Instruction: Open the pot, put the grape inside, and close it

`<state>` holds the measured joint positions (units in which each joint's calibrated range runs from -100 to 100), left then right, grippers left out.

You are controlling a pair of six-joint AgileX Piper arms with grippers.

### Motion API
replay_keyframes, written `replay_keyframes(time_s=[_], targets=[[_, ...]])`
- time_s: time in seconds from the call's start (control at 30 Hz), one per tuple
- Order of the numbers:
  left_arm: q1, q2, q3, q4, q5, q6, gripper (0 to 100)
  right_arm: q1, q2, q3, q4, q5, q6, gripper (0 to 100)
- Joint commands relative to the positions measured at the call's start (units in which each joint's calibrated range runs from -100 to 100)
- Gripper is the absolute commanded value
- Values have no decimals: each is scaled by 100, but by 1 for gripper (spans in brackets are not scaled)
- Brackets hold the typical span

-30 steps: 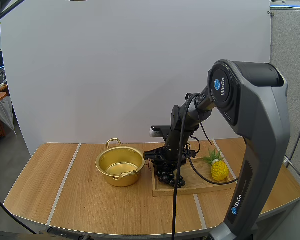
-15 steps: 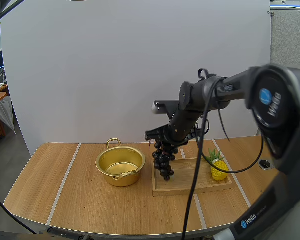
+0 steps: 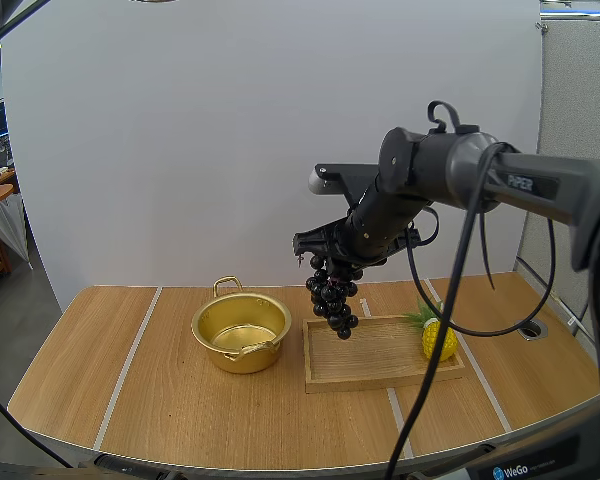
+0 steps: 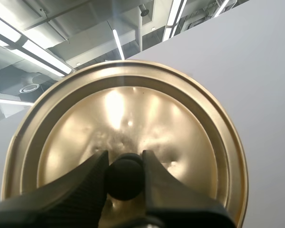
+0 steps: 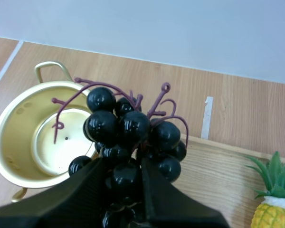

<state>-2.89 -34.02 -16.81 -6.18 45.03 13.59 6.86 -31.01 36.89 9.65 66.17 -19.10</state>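
Observation:
The golden pot (image 3: pixel 241 334) stands open on the table's left half, its inside bare; it also lies below the grapes as the pot (image 5: pixel 28 133). My right gripper (image 3: pixel 322 262) is shut on a bunch of dark grapes (image 3: pixel 334 300), which hangs in the air over the left end of the wooden tray (image 3: pixel 380 352). Up close, the grapes (image 5: pixel 128 137) sit pinched between my right gripper (image 5: pixel 123 190) fingers. My left gripper (image 4: pixel 125 178) is shut on the black knob (image 4: pixel 125 178) of the golden lid (image 4: pixel 128 128), held up with its top face toward the camera.
A yellow toy pineapple (image 3: pixel 438 336) stands on the tray's right end, also seen as the pineapple (image 5: pixel 273 204) beside the grapes. The wooden table (image 3: pixel 180 410) has bare room in front and at its left. White lines cross its surface.
My right gripper has lifted the grapes off the tray, rising well above it. The bunch now hangs free in the air instead of resting on the wood.

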Motion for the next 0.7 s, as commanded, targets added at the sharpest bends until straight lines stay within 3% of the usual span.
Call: replay_keyframes(time_s=[0.0, 0.33, 0.67], targets=[[-13, -31, -42, 72, -308, -53, 0, 127, -123, -509, 72, 559, -211, 0], [-13, -31, -42, 72, -308, -53, 0, 884, 352, -1506, 83, 669, -245, 0], [-13, -31, -42, 72, -308, -53, 0, 1169, 1515, -1986, -57, 650, -256, 0]])
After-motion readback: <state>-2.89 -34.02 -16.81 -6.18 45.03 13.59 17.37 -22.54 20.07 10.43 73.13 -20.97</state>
